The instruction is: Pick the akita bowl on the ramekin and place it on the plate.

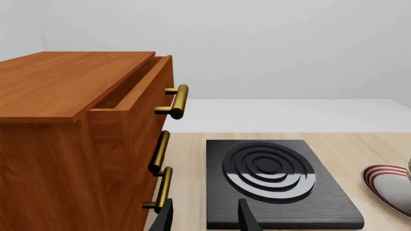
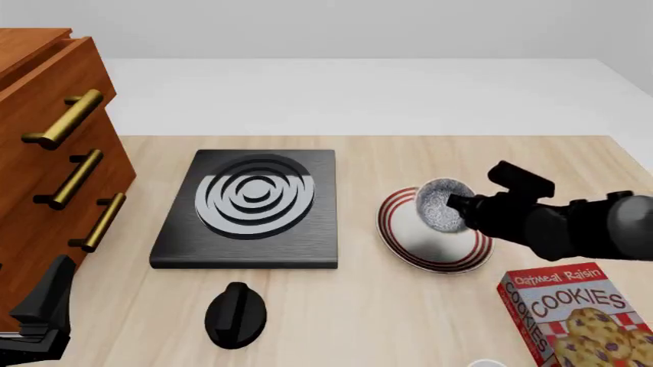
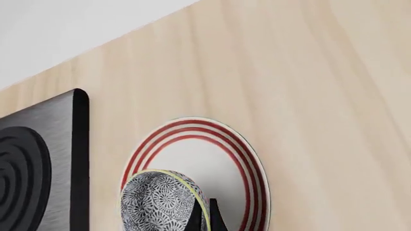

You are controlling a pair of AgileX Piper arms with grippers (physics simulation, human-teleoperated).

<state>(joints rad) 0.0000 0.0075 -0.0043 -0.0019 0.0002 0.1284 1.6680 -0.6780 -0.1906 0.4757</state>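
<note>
- Over the plate (image 2: 433, 243), right of the stove burner (image 2: 253, 200): akita bowl (image 2: 442, 206), tipped on its side, speckled grey-and-white outside facing the front camera.
- Pinched at the bowl's rim in the right gripper (image 2: 461, 208), fingers (image 3: 212, 217) pressed close on either side of the yellow-edged rim in the right wrist view; bowl (image 3: 161, 202) above the plate's (image 3: 247, 159) white centre and red rings there.
- Contact between bowl and plate: cannot tell.
- Down at the near left corner of the front view: left gripper (image 2: 41, 321), well apart from bowl and plate.
- Left gripper (image 1: 205, 216) fingers spread, nothing between them, aimed toward the burner (image 1: 270, 171) and the wooden drawer cabinet (image 1: 70, 125) with brass handles.
- At the edge of the left wrist view: a sliver of the plate (image 1: 385, 179) beside the burner slab.
- Near the burner's front edge: black knob (image 2: 235, 313) on the wooden table (image 2: 368, 321).
- At the near right corner: red cookies box (image 2: 576, 317), just beside the plate, under the right arm.
- Ramekin: not made out in any view.
</note>
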